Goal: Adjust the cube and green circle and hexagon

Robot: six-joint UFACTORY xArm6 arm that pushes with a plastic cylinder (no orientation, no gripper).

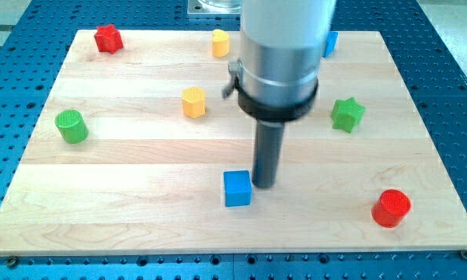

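A blue cube (237, 188) lies on the wooden board (140, 218) below the middle. My tip (264, 185) stands just to the cube's right, touching or nearly touching its right side. A green circle block (71, 126) lies near the view's left edge of the board. A yellow hexagon (193, 102) lies left of the arm's body, above the cube.
A red star (108, 38) is at the top left. A yellow block (221, 42) is at the top middle. A blue block (330, 43) shows partly behind the arm. A green star (347, 113) is at the right. A red cylinder (392, 208) is at the bottom right.
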